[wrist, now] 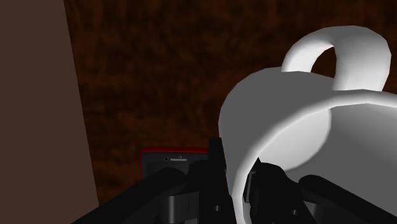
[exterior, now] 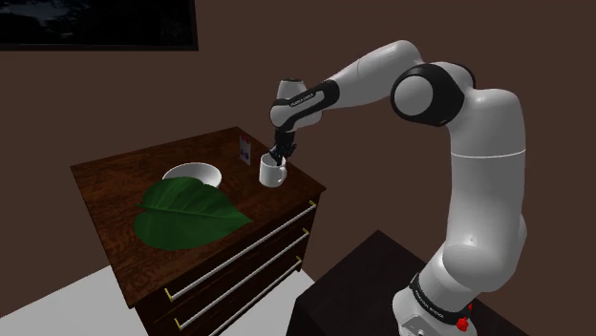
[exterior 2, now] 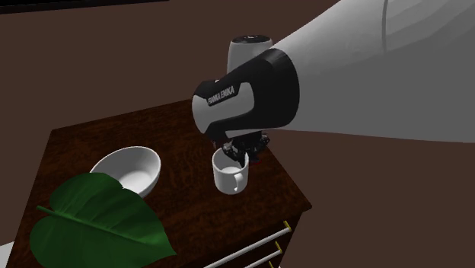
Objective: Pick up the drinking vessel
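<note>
Two black fingers (wrist: pixel 270 188) of the gripper (exterior: pixel 280 153) stand close together with the wall of the white mug (exterior 2: pixel 231 177) pinched between them. In the wrist view one finger lies inside the mug's mouth and the other against its outer side, and both look to press on the thin white wall. The handle (wrist: pixel 343 51) sits on the side of the mug away from the fingers. The mug stands upright on the top of the dark wooden dresser (exterior: pixel 110 181), near the corner of the dresser closest to the robot's stand (exterior: pixel 363 286), and its base looks to rest on the wood. The white arm (exterior: pixel 478 143) reaches from the stand over that corner of the dresser, with the hand pointing down into the mug's mouth. A white bowl (exterior: pixel 194 176) sits nearer the middle of the dresser's top, apart from the mug. A large green leaf (exterior: pixel 186 215) lies flat on the dresser's top just beside the bowl and reaches toward the dresser's front edge, above the drawers (exterior: pixel 239 258) with their pale bar pulls. A small pale card-like item (exterior: pixel 244 149) stands close to the dresser's back edge, by the brown wall (exterior: pixel 95 105).
</note>
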You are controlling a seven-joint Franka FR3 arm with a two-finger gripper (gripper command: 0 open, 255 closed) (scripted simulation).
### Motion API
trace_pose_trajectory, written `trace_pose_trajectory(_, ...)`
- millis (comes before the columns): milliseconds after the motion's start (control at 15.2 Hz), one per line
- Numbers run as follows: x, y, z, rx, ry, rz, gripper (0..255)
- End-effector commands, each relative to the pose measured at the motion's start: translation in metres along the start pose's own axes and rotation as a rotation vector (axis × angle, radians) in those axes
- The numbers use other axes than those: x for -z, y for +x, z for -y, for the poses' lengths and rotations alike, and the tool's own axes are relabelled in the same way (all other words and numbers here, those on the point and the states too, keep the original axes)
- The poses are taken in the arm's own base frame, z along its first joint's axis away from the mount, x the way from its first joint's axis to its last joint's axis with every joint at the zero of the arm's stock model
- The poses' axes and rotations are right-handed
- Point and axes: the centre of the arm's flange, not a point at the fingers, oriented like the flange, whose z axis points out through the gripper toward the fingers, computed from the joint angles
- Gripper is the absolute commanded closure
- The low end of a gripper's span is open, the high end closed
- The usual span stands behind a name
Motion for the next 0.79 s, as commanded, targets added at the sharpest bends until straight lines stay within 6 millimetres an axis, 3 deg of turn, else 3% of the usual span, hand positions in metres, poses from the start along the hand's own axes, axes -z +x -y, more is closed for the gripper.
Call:
trace_pose_trajectory(0, 0.011, 0.0, 0.0, 0.0, 0.0, 0.0, 255)
trace_pose_trajectory(594, 0.059, 0.001, 0.0, 0.0, 0.0, 0.0, 255)
trace_pose_trajectory(726, 0.059, 0.001, 0.0, 0.0, 0.0, 0.0, 255)
